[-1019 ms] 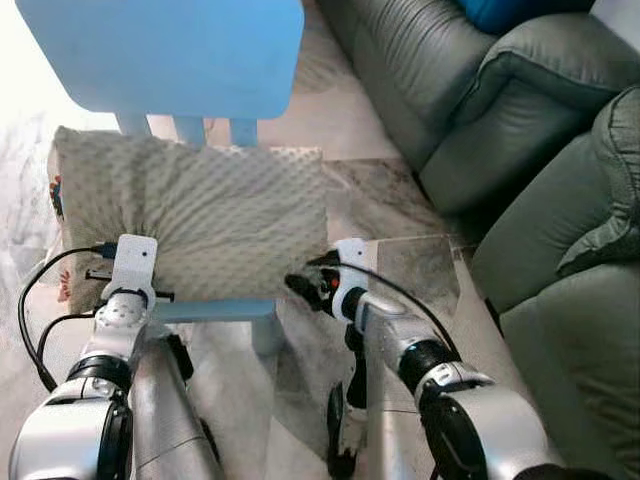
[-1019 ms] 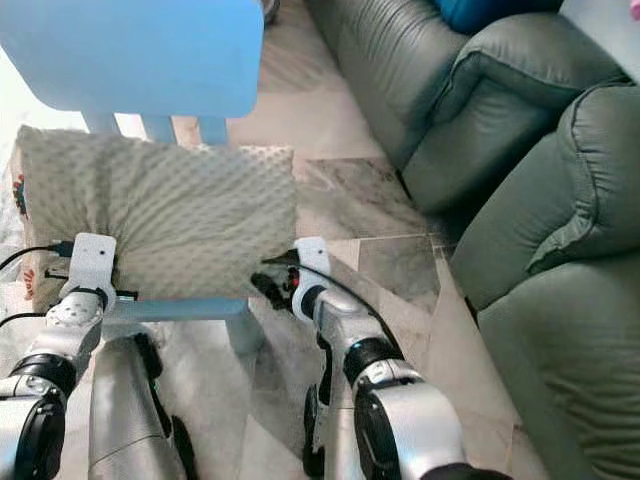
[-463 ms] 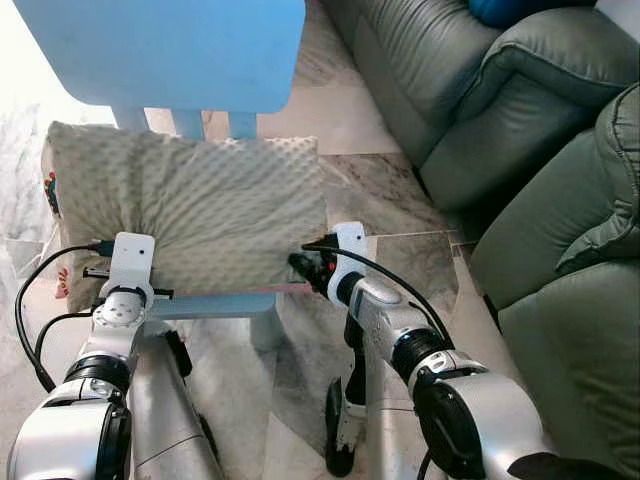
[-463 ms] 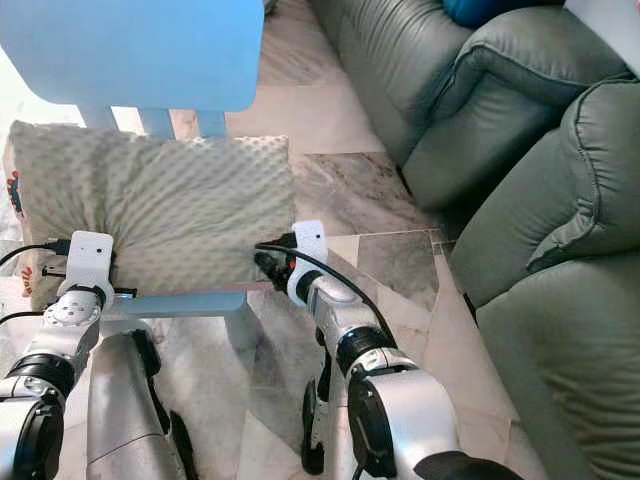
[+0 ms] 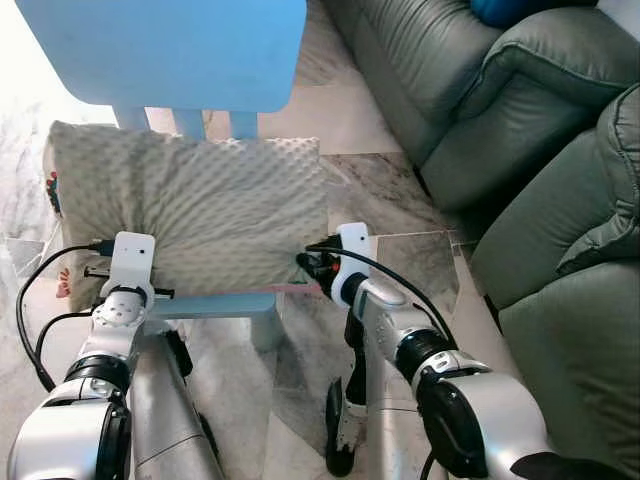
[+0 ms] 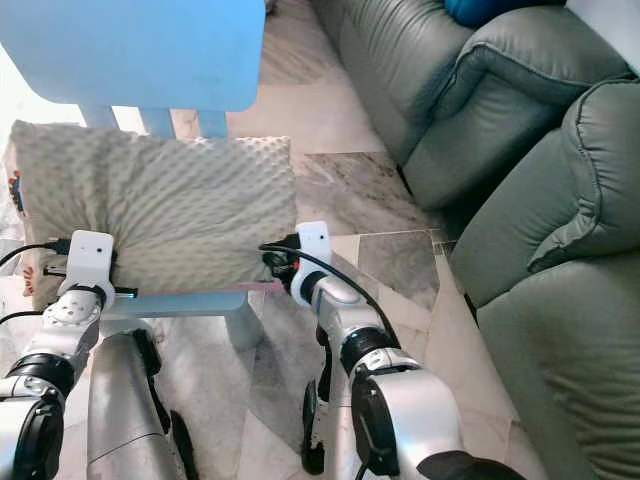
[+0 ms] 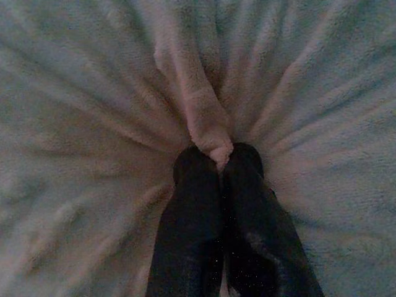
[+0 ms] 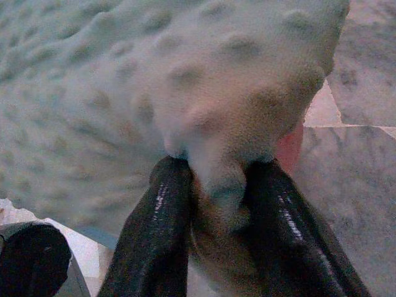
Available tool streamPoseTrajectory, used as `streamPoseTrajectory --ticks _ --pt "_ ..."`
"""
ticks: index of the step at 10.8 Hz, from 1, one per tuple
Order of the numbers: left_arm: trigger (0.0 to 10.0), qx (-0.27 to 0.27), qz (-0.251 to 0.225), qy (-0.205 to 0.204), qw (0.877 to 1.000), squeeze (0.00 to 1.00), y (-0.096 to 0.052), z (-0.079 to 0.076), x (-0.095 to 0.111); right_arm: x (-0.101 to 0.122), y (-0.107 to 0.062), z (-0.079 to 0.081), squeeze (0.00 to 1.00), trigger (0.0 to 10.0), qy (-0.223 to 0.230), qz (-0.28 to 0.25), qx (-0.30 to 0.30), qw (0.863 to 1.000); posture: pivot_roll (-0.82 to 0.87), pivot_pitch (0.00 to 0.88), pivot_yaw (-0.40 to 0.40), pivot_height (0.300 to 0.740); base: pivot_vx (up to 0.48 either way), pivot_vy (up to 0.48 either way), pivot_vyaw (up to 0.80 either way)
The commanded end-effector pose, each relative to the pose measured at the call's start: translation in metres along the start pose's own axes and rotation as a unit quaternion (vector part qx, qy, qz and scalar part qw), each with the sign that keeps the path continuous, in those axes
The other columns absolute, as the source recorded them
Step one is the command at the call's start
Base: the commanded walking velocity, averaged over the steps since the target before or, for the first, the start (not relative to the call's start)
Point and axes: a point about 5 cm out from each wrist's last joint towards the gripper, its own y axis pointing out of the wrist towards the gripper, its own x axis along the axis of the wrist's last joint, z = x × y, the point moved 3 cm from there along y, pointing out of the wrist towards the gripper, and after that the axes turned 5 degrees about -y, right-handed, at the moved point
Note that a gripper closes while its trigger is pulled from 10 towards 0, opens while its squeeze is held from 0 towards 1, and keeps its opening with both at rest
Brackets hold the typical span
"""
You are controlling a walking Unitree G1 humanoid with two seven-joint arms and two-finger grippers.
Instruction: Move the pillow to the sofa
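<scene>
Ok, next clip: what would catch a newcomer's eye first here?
The bumpy cream pillow on the small light-blue chair, pinched at its near edge by both grippers: the left gripper has a fold of fabric between its fingers, and the right gripper clamps the corner. To the robot's right stands the grey-green leather sofa.

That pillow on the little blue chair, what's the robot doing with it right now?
The robot grips the bumpy cream pillow with both grippers. The left gripper is pinched shut on a fold of its fabric, and the right gripper clamps its corner near the marble floor. The pillow lies on the seat of a light blue chair, and the grey-green sofa waits to the robot's right.
</scene>
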Motion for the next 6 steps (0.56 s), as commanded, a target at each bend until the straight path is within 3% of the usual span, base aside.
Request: streamPoseTrajectory --ticks 1,3,4,6 --pt "0.0 -0.011 0.076 0.003 0.997 0.00 -0.010 -0.009 -0.040 0.004 -0.004 -0.015 0.00 0.0 0.007 -0.009 -0.027 1.000 0.08 0.190 -0.155 0.486 0.000 0.000 0.00" --pt "0.0 0.023 0.026 0.008 0.999 0.00 -0.005 0.004 -0.018 0.013 -0.008 -0.025 0.00 0.0 0.039 -0.046 -0.053 0.997 0.06 0.124 -0.142 0.486 0.000 0.000 0.00" --pt "0.0 0.045 -0.013 0.005 0.999 0.00 -0.002 0.010 -0.001 0.011 -0.014 -0.034 0.00 0.0 0.035 -0.057 -0.062 0.996 0.07 0.075 -0.140 0.486 0.000 0.000 0.00" --pt "0.0 0.056 -0.087 -0.012 0.995 0.00 -0.001 0.013 0.029 0.019 -0.022 -0.047 0.00 0.0 -0.018 -0.074 -0.059 0.995 0.05 0.000 -0.134 0.486 0.000 0.000 0.00"
